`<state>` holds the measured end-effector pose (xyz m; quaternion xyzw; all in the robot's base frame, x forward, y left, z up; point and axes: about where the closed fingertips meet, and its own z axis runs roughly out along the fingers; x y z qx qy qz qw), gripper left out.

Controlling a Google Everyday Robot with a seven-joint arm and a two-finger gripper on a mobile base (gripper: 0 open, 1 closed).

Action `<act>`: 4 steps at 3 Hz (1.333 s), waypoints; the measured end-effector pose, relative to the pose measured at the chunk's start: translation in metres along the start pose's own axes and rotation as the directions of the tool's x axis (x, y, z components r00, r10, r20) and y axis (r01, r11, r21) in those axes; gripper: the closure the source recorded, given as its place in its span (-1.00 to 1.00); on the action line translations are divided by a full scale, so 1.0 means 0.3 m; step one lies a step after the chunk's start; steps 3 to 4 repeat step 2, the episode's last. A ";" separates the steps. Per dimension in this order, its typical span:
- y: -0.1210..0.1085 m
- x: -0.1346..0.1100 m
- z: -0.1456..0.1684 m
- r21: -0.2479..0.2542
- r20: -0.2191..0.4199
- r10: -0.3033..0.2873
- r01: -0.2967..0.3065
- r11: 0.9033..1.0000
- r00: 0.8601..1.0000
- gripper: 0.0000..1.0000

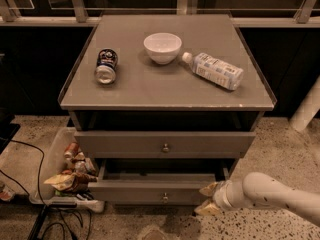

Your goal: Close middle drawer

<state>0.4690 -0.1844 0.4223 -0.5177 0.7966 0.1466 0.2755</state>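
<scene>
The middle drawer [145,192] stands pulled out, so the push remains undone, with the tool [206,199] spread, empty, at its front's right end.

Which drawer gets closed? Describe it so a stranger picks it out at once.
Start at the grey-brown wooden cabinet carrying a white bowl and a clear plastic bottle. Of its two knobbed fronts, take the lower: the middle drawer, wide, shallow, grey-brown wood. Unlike the upper front, it shows a bare grey inside, and the gripper sits at its right end.
</scene>
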 end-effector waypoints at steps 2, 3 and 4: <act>0.000 0.000 0.000 0.000 0.000 0.000 0.000 1.000 1.000 -1.00; 0.000 0.000 0.000 0.000 0.000 0.000 0.000 1.000 1.000 -1.00; 0.000 0.000 0.000 0.000 0.000 0.000 0.000 1.000 1.000 -1.00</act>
